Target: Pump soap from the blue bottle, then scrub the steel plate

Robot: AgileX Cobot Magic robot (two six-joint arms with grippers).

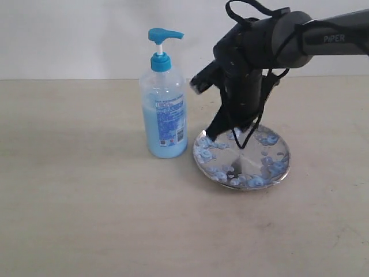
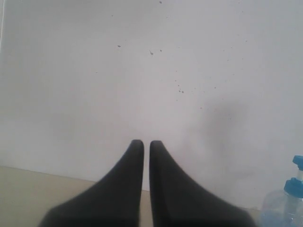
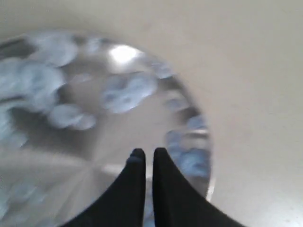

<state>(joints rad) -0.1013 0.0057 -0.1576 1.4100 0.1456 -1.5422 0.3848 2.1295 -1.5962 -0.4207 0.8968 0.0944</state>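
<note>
The blue bottle [image 1: 164,98] stands upright on the table, its pump head [image 1: 164,36] up and light blue soap [image 1: 163,135] filling its lower part. Just right of it lies the steel plate [image 1: 242,158], dotted with pale blue printed flowers [image 1: 268,140]. My right gripper [image 1: 226,130] points down over the plate's left part, shut and holding nothing. In the right wrist view its fingertips [image 3: 147,152] sit just above the blurred plate [image 3: 94,142] and flowers [image 3: 125,92]. My left gripper [image 2: 146,142] is shut, empty and faces a white wall. The bottle [image 2: 289,201] shows at that view's edge.
The beige table [image 1: 75,190] spreads bare to the left and front of the bottle. A white wall [image 1: 86,34] rises behind it. Black cable loops [image 1: 253,124] hang from the right arm over the plate. The left arm is outside the exterior view.
</note>
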